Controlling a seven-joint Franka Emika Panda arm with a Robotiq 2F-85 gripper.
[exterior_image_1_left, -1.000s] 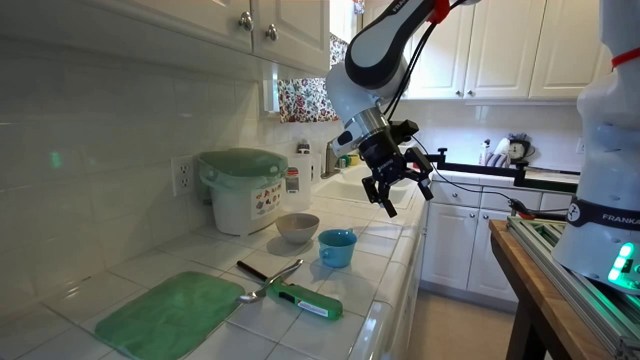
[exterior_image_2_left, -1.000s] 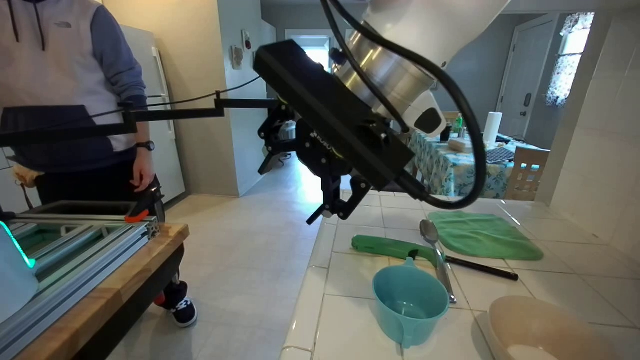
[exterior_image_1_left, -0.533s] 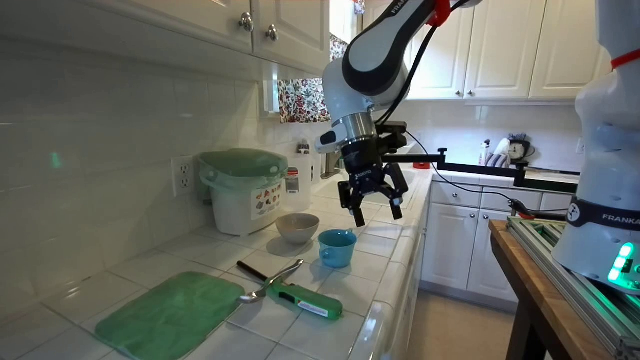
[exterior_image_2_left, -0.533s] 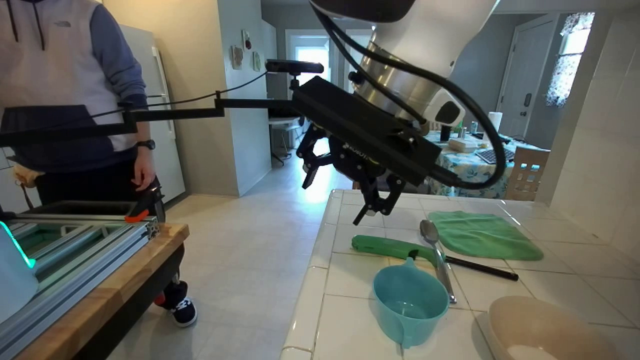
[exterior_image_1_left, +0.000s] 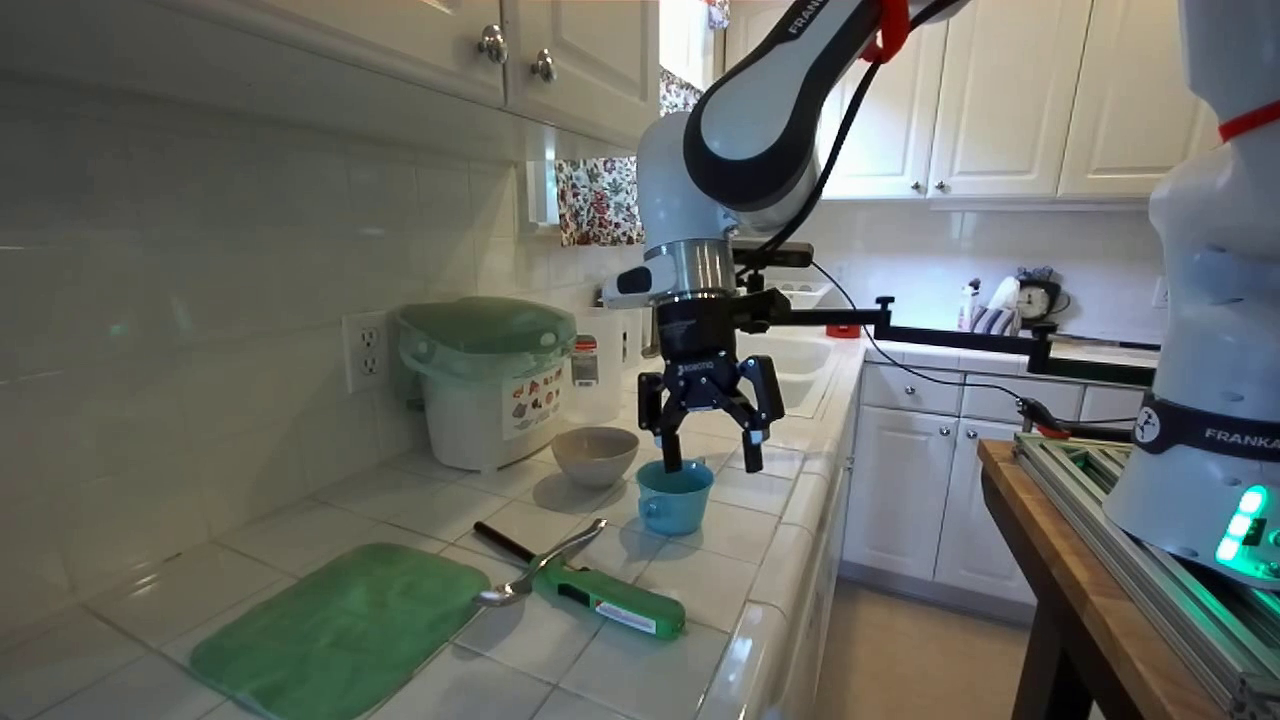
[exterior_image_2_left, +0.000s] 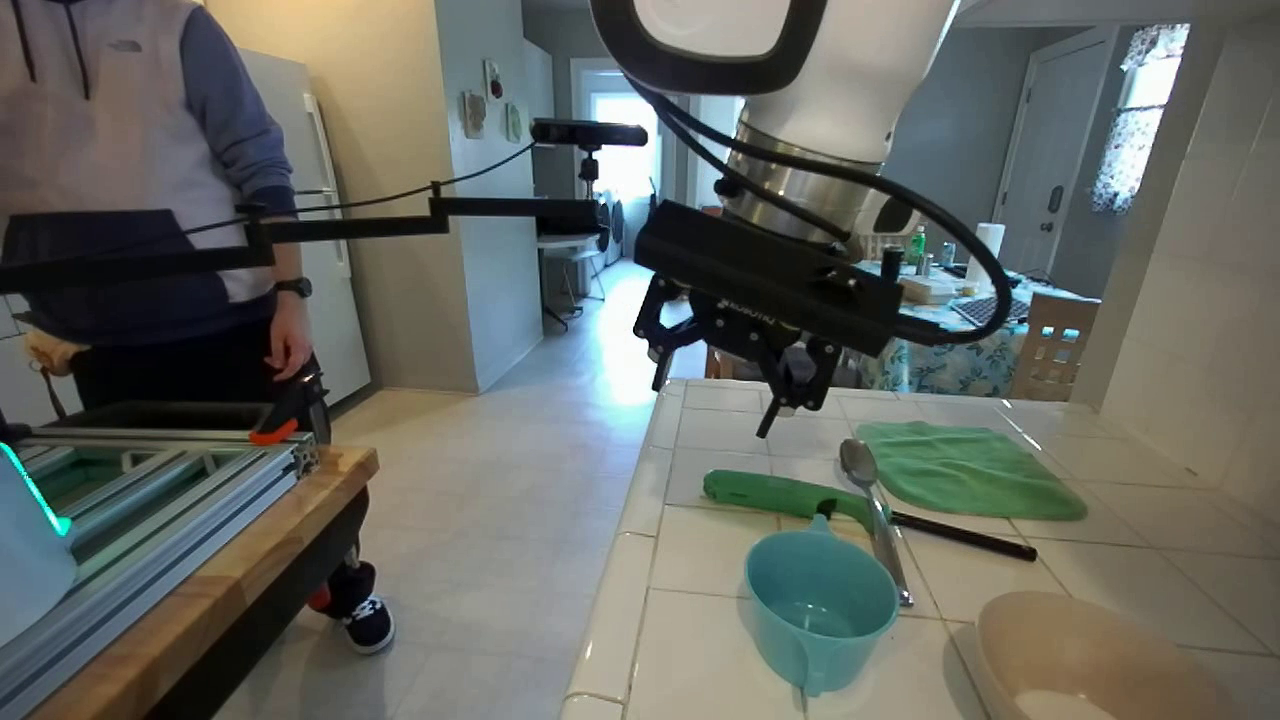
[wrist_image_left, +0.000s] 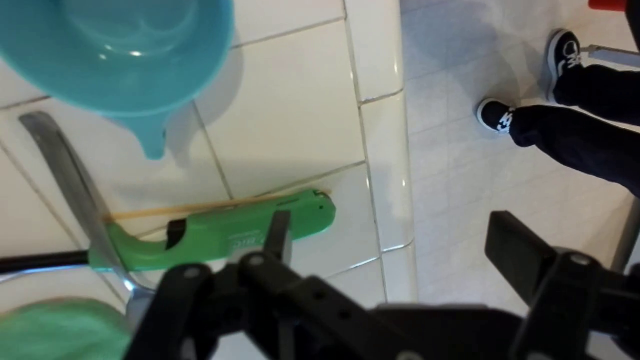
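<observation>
My gripper hangs above the white tiled counter with its jaws wide apart and nothing between them. Its fingers point down, and in the wrist view one finger overlaps a green lighter in the line of sight. A blue cup stands upright near the counter's edge. Across the lighter's black-necked end lies a silver spoon. Beyond them a green cloth is spread flat. A beige bowl sits beside the cup, out of the wrist view. Contact with any object is not visible.
A white bin with a green lid stands against the tiled wall. Behind the arm is a sink. A black bar carrying a camera reaches toward the counter. A person stands behind the robot's wooden table.
My gripper has swung from a slanted pose to nearly straight down, shifting left and lower in an exterior view. Its jaws stay wide. The objects on the counter have not moved.
</observation>
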